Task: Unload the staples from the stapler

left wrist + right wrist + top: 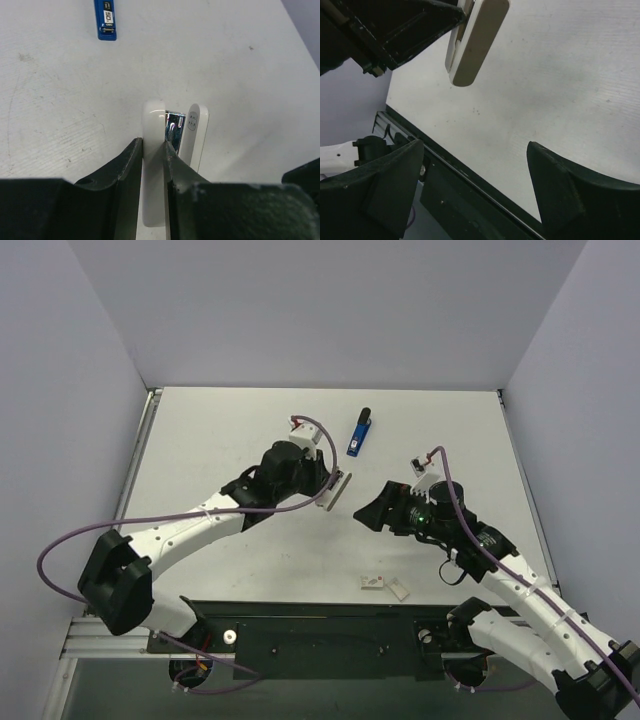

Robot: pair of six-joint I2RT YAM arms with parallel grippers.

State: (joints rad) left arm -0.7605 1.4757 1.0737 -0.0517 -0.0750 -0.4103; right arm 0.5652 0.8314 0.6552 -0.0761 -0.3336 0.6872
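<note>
My left gripper [330,483] is shut on a white stapler [342,492] and holds it above the middle of the table. In the left wrist view my gripper [152,143] clamps one white arm of the stapler [152,120]. The stapler is swung open, showing its shiny metal channel [175,126] and second white arm [195,132]. My right gripper [368,514] is open and empty just right of it. In the right wrist view the gripper [475,147] is below the stapler [477,40]. Two small pale boxes lie near the front edge.
A blue stapler [360,432] lies at the back middle of the table, also in the left wrist view [105,20]. The black front rail [300,625] runs along the near edge. Grey walls close in the table at the back and both sides.
</note>
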